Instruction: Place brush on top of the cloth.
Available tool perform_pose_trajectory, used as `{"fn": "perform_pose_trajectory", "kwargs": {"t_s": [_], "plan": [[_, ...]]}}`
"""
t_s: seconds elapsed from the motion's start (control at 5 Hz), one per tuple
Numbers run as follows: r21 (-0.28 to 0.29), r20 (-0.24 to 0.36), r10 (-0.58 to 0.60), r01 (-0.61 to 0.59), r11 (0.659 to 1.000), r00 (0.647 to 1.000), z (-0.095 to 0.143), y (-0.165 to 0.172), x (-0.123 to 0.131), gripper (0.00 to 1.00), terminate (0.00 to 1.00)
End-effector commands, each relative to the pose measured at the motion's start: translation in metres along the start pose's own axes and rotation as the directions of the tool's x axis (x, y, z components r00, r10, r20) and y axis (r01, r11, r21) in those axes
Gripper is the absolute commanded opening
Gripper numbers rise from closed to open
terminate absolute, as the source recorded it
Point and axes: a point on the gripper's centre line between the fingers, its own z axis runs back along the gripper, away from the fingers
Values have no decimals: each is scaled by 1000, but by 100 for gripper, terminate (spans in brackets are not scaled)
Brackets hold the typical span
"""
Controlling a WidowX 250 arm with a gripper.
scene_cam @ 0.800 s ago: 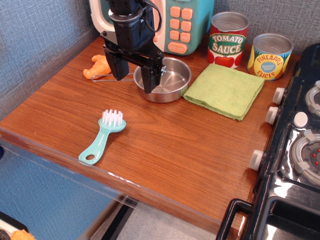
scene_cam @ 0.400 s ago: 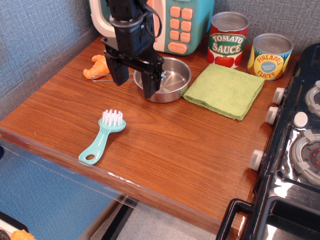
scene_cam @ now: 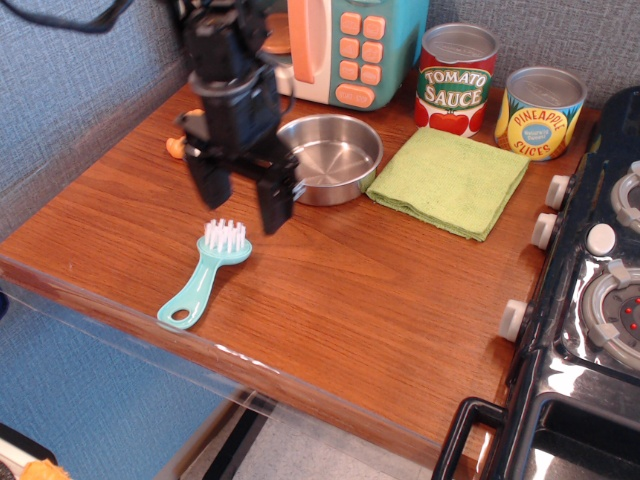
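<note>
The light-teal brush (scene_cam: 205,274) lies on the wooden counter near the front left edge, white bristles up on its round head, handle with a hole pointing toward the front. The light green cloth (scene_cam: 449,180) lies flat to the right of the steel pan (scene_cam: 334,156). My black gripper (scene_cam: 242,208) hangs open and empty just above and behind the brush head, its two fingers spread apart. It is far left of the cloth.
A toy microwave (scene_cam: 345,45) stands at the back. A tomato sauce can (scene_cam: 456,78) and a pineapple slices can (scene_cam: 540,112) stand behind the cloth. An orange toy (scene_cam: 178,145) lies behind my gripper. A black toy stove (scene_cam: 600,280) borders the counter on the right.
My gripper has moved left and toward the front, from over the pan's left rim to just above the brush head. It stays open. The brush and cloth have not moved.
</note>
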Motion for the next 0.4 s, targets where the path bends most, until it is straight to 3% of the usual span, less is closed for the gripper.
{"fn": "perform_pose_trajectory", "kwargs": {"t_s": [0.0, 0.2], "plan": [[54, 11, 15, -15, 998, 1000, 9, 7, -41, 100, 0], [58, -33, 23, -21, 998, 999, -8, 7, -47, 100, 0]]}}
